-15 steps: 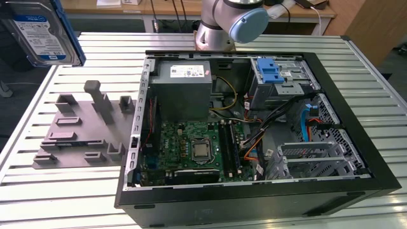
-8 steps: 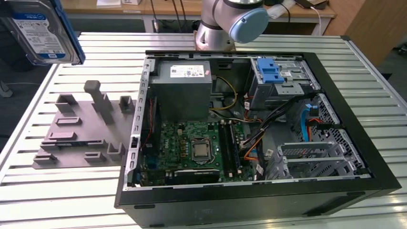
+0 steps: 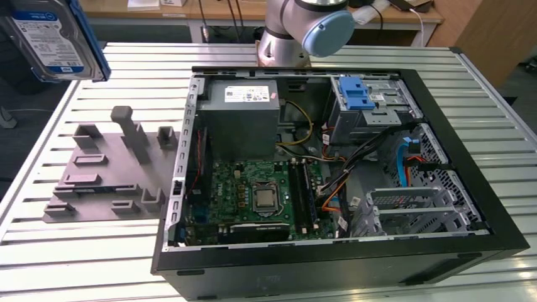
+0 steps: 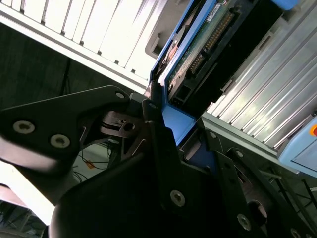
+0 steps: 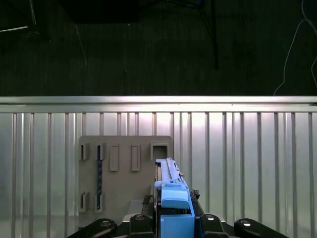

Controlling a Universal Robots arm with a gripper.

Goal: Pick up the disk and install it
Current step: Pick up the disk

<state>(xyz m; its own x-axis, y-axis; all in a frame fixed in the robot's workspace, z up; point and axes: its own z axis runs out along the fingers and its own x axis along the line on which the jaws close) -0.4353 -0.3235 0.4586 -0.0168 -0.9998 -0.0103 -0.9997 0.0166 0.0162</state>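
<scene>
Holding the disk [image 3: 52, 38] upright, high over the table [image 3: 84, 251].
Pinched by its blue frame in the gripper [image 4: 176, 130], probably to spare label and circuit board; raised above the grey rack [image 3: 105, 170], seemingly to clear its posts, well apart from the open computer case [image 3: 336, 270].

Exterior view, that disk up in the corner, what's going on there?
The arm's claw is shut on the disk, gripping it by its blue frame. The disk is in the air at the exterior view's upper left, off the table and apart from the open computer case. A grey slotted plate lies on the table beside the case. The disk is not installed yet.
</scene>
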